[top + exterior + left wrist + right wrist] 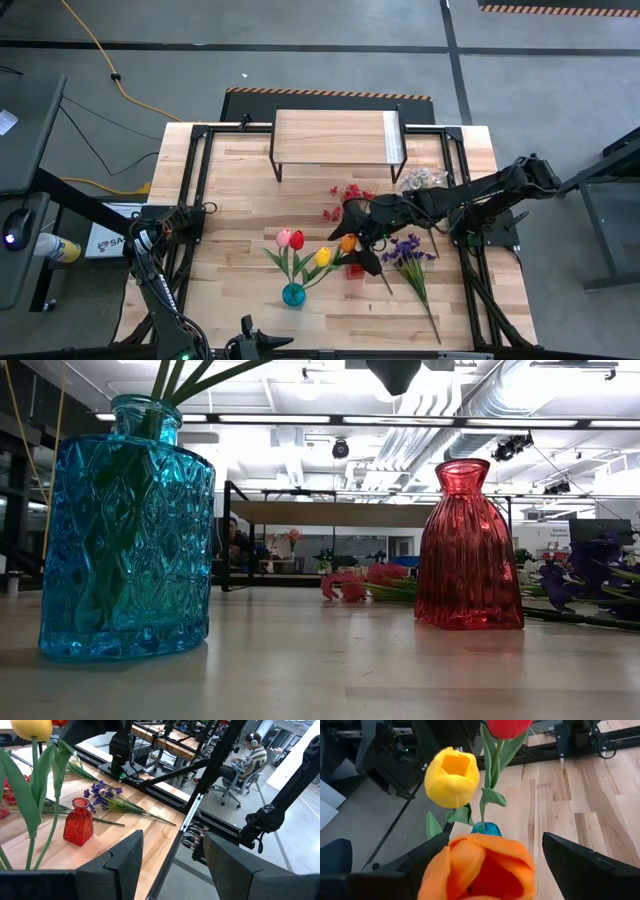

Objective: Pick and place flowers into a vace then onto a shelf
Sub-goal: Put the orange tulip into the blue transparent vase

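A blue glass vase stands near the table's near edge with a pink, a red and a yellow tulip stuck in it by their stems. My right gripper hovers just right of it, raised and open. An orange tulip has its blossom between the spread fingers. My left gripper waits open at the near edge. The shelf stands at the far edge, its top bare. My right gripper has the orange tulip's blossom between its spread fingers, opening toward the wrist camera and covering part of one finger. I cannot tell whether the fingers touch it. The stem is hidden behind the blossom.
A red glass vase stands upright just near of the right gripper. A purple sprig, a red sprig and a white sprig lie flat on the table's right half. Black frame rails run along both sides.
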Robot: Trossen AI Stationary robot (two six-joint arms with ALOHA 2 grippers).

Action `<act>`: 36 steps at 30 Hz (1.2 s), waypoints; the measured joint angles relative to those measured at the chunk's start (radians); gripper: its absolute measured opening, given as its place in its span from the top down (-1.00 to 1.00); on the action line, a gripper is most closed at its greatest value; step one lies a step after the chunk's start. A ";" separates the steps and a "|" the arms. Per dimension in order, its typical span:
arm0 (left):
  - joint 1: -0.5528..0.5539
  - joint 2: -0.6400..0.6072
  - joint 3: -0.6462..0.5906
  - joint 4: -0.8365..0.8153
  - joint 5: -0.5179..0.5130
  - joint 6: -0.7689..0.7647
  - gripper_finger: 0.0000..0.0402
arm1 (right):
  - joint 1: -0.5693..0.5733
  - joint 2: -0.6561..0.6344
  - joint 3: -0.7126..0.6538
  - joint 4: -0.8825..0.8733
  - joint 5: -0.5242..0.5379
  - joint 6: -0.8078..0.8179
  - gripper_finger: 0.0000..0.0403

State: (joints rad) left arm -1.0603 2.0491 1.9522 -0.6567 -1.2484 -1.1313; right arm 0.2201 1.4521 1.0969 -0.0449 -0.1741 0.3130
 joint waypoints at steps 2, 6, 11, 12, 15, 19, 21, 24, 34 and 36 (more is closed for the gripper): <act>0.000 0.000 0.000 -0.001 0.000 0.000 -0.19 | 0.003 0.000 0.000 0.007 0.000 0.000 -0.53; 0.000 0.000 0.000 -0.001 0.000 0.005 -0.19 | 0.012 0.006 0.000 0.016 0.001 0.000 -0.53; 0.000 0.000 0.000 0.000 0.000 0.006 -0.19 | 0.028 0.032 0.001 0.040 0.000 0.000 -0.53; 0.000 0.000 0.000 0.000 0.000 0.005 -0.19 | 0.031 0.042 0.001 0.045 -0.003 0.000 -0.53; 0.000 0.000 0.000 0.002 -0.001 0.004 -0.19 | 0.038 0.060 0.001 0.063 -0.006 0.000 -0.53; 0.000 0.000 0.000 0.003 -0.001 0.001 -0.19 | 0.036 0.057 0.001 0.063 -0.008 0.000 -0.53; 0.000 0.000 0.000 0.003 -0.001 0.001 -0.19 | 0.035 0.050 0.001 0.063 -0.008 0.000 -0.53; 0.000 0.000 0.000 0.003 -0.001 0.001 -0.19 | 0.035 0.040 0.005 0.064 -0.006 0.000 -0.53; 0.000 0.000 0.000 0.003 -0.001 0.002 -0.19 | 0.036 0.039 0.061 0.065 -0.002 -0.024 -0.53; 0.000 0.000 0.000 0.003 -0.001 0.002 -0.19 | 0.036 0.039 0.062 0.069 0.001 -0.026 -0.53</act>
State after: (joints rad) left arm -1.0599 2.0491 1.9522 -0.6537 -1.2491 -1.1297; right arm 0.2562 1.4910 1.1591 0.0246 -0.1736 0.2874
